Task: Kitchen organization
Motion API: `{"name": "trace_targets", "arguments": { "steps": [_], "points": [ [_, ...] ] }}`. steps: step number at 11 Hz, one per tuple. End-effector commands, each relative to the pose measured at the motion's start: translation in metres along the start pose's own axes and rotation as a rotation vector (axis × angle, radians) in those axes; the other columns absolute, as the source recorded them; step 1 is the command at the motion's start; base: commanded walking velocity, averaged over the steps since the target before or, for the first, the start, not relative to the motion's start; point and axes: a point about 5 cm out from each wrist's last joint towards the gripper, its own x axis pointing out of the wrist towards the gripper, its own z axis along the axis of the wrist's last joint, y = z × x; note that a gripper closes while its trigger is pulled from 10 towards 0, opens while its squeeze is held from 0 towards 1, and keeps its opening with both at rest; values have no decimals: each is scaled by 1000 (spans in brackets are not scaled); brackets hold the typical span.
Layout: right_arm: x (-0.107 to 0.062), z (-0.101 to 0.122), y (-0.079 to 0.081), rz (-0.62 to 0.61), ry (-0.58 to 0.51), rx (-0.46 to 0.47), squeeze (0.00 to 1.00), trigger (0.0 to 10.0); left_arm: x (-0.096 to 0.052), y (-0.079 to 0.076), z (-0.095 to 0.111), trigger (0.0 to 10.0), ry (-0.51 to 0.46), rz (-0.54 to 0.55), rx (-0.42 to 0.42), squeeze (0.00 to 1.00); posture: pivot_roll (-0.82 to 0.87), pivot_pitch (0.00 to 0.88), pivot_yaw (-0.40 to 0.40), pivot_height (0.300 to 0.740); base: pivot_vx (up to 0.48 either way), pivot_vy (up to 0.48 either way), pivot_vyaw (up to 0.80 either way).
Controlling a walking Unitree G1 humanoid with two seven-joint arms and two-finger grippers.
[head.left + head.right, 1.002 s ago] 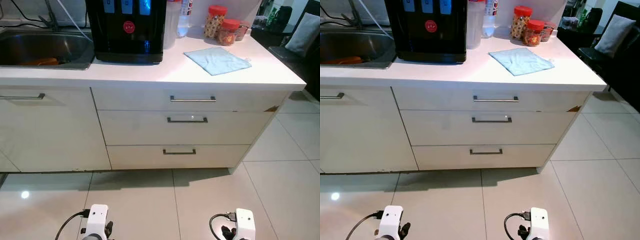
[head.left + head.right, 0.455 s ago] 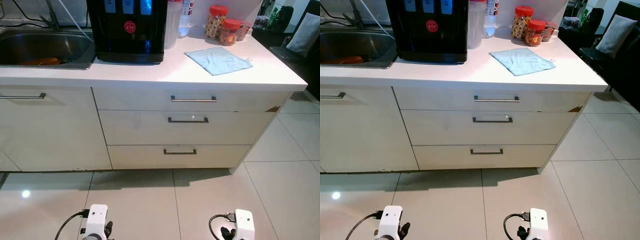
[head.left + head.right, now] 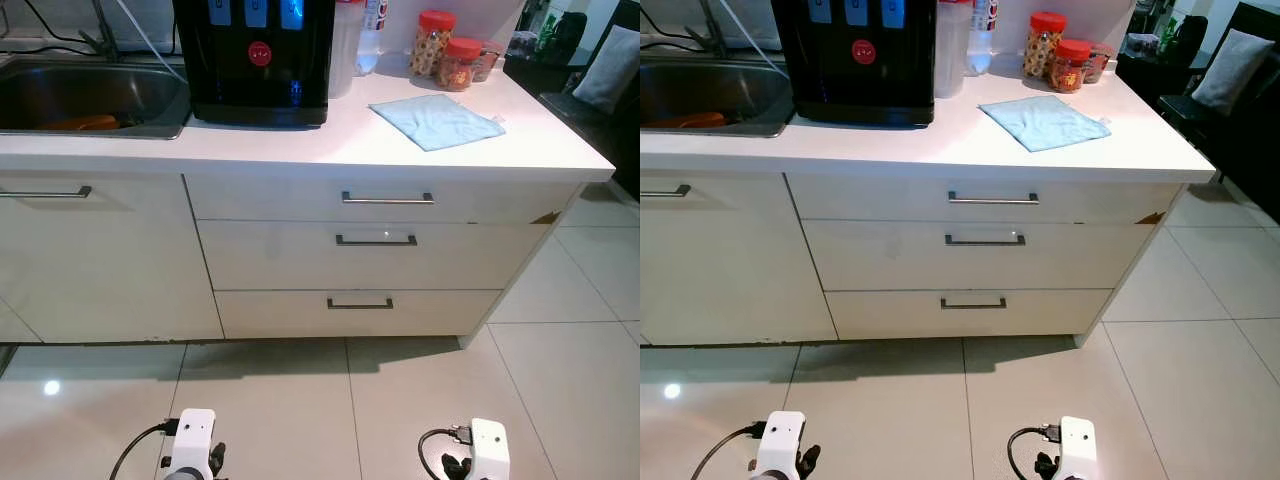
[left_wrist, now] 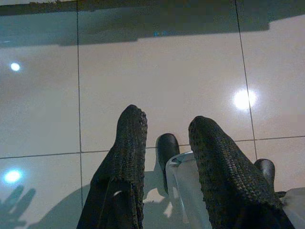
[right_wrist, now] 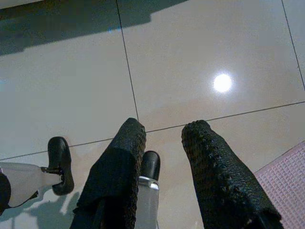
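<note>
Both arms hang idle over the floor, left end effector [image 4: 164, 143] and right end effector [image 5: 162, 143] spread, empty. The blue cloth [image 3: 436, 120] lies flat on the tabletop [image 3: 300, 140], far right, likely awaiting tidying.

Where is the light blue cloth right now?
In the left eye view the cloth lies flat on the white counter, right of the black water dispenser, in front of the red-lidded jars.

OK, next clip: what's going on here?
Nothing is being handled yet. The robot stands facing a white kitchen counter with both arms hanging idle over the tiled floor; the left end effector and right end effector are open and empty. On the counter lie a light blue cloth, a black water dispenser and two red-lidded jars. A sink sits to the left. All three drawers below are shut.
</note>
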Motion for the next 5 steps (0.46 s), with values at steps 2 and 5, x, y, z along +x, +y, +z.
{"name": "trace_targets", "arguments": {
  "steps": [2,5],
  "points": [
    [-1,-3,-1,-3,14,5,0,10000,1,-1,3,10000,-7,1,-6,0,174,6,-54,740,0,0,0],
    [-1,-3,-1,-2,13,5,0,10000,1,-2,3,10000,-7,0,-5,0,173,3,-54,740,0,0,0]
  ]
}}
